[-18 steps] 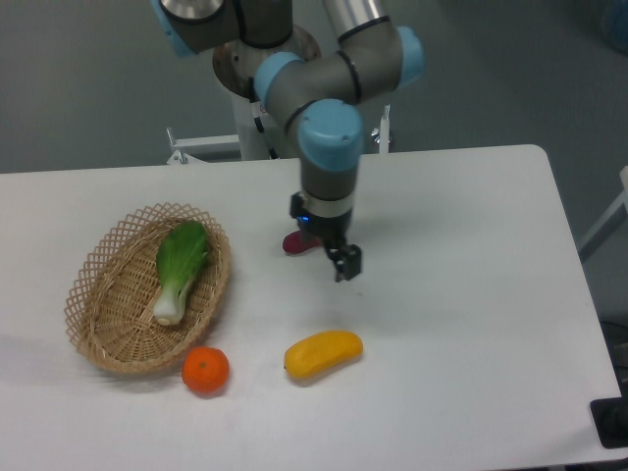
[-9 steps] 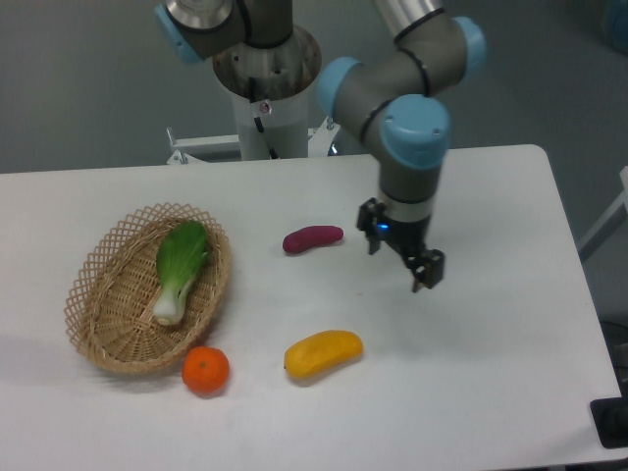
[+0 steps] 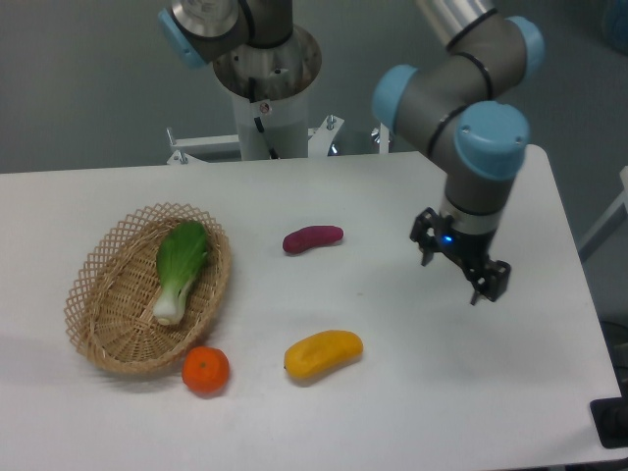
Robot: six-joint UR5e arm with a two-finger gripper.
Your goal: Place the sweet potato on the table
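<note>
The sweet potato (image 3: 313, 238), a small reddish-purple tuber, lies on the white table (image 3: 392, 392) near its middle, touched by nothing. My gripper (image 3: 461, 267) hangs above the table well to the right of the sweet potato. Its fingers stand apart and hold nothing.
An oval wicker basket (image 3: 108, 324) at the left holds a green bok choy (image 3: 181, 267). A round orange tangerine (image 3: 205, 370) lies just in front of the basket. A yellow mango-like fruit (image 3: 323, 354) lies in front of the sweet potato. The arm's base column (image 3: 265, 88) stands behind the table.
The gripper has moved steadily to the right, away from the sweet potato, which it stood right beside one second ago. The sweet potato has stayed in place.
</note>
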